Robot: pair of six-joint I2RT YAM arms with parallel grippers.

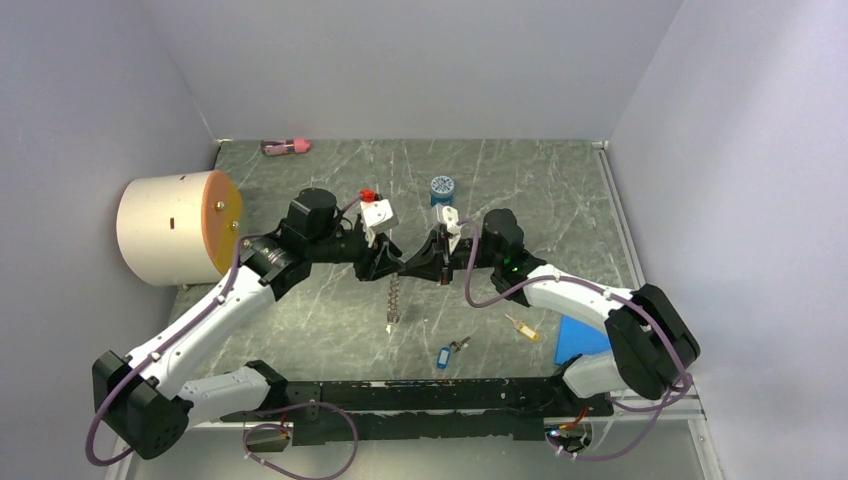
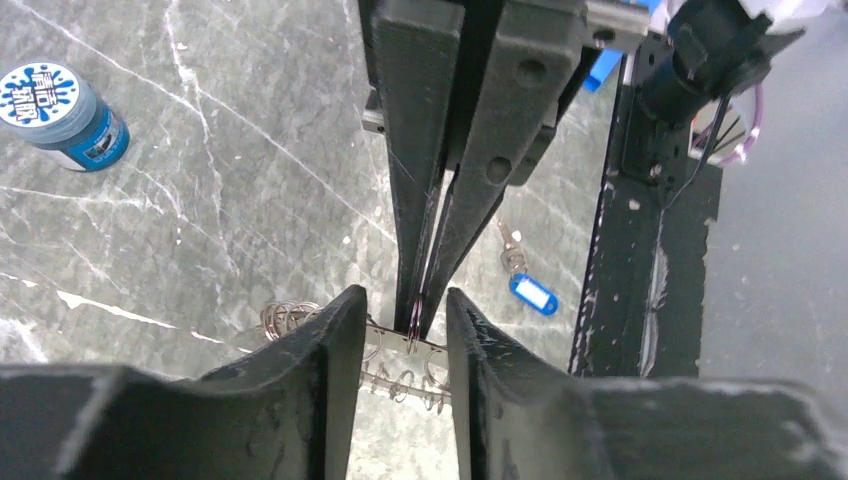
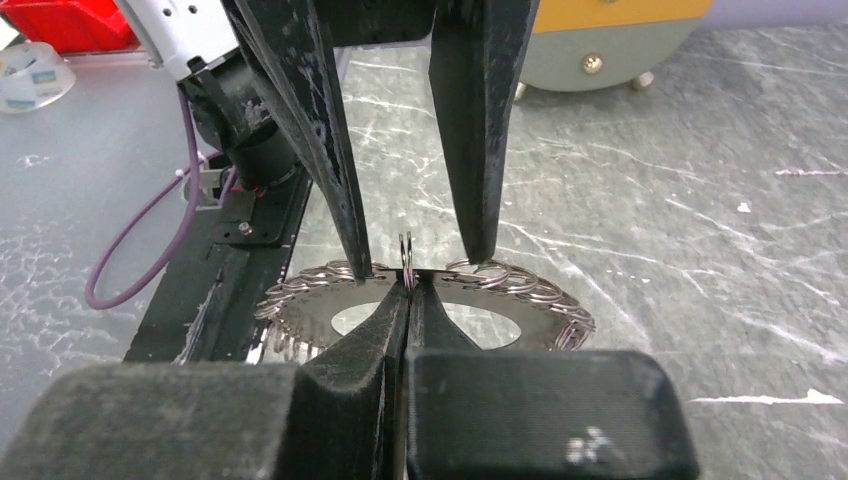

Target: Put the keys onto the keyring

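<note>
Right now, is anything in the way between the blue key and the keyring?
Nothing visible. The blue key lies on the table, only bare surface toward the keyring pinched by the right gripper.

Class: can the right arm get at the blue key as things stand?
Probably not yet: the right tool is shut on the keyring, aloft. The blue key lies unobstructed on the table.

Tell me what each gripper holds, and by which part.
The right gripper pinches the keyring at its upper rim. The left gripper stands open either side of that spot, clamping nothing.
</note>
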